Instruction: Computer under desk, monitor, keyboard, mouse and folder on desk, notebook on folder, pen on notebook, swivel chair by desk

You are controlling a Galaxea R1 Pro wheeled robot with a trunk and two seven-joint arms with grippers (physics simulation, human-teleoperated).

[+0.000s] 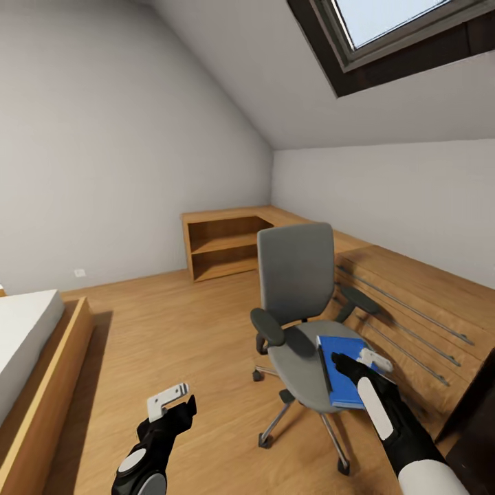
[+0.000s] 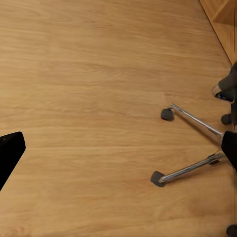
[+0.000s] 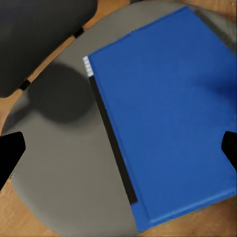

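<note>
The grey swivel chair (image 1: pixel 295 275) stands on the wood floor in the middle of the room, its back toward the far wall. The blue folder (image 1: pixel 342 375) lies flat on the right side of its seat (image 3: pixel 59 163), with the dark spine toward the seat's middle. My right gripper (image 1: pixel 357 361) hovers just above the folder (image 3: pixel 168 113), open, its fingertips (image 3: pixel 10 155) spread narrower than the folder. My left gripper (image 1: pixel 172 405) hangs open and holding nothing over bare floor to the left of the chair, with the chrome base legs and castors (image 2: pixel 190 173) beside it.
A low light-wood cabinet (image 1: pixel 223 244) with shelves fills the far corner. A wooden chest of drawers with long metal handles (image 1: pixel 412 309) runs along the right wall behind the chair. A bed (image 1: pixel 31 350) in a wood frame is at the left. The chair's black armrest (image 3: pixel 39 39) is close to my right gripper.
</note>
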